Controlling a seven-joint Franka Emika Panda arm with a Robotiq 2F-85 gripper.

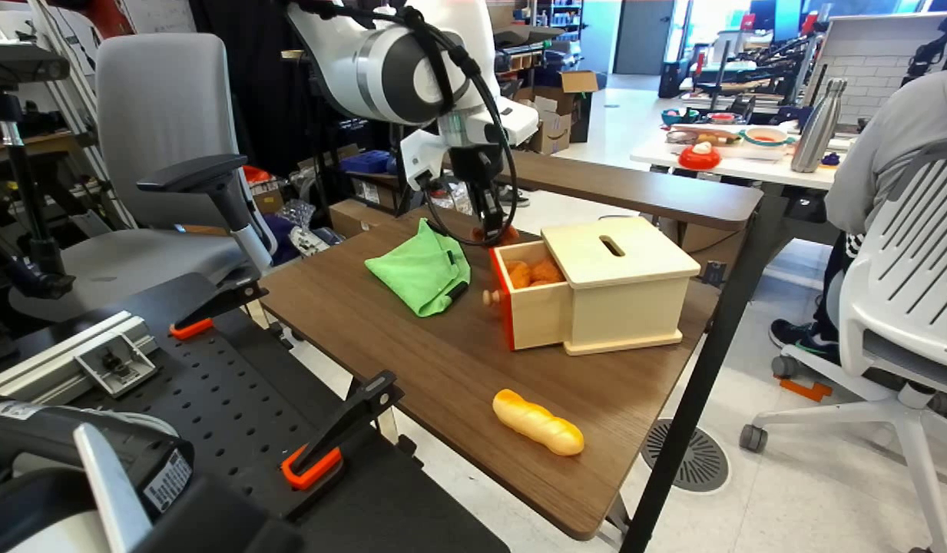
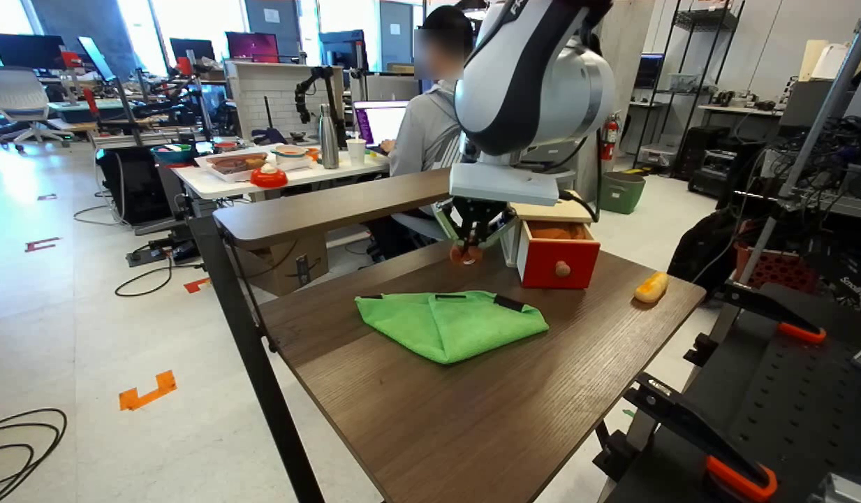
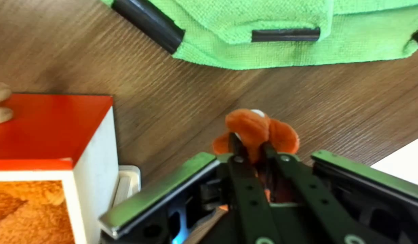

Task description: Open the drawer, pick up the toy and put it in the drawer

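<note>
Orange toy (image 3: 252, 129) sits pinched between the jaws, near the drawer (image 3: 49, 130).

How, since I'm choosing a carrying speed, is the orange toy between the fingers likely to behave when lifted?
The orange toy looks plush, so it will probably squash rather than crack. In the wrist view it bulges out on both sides of the fingers, so those parts may wobble. Its matte, velvety-looking surface suggests it's unlikely to slip easily.
</note>
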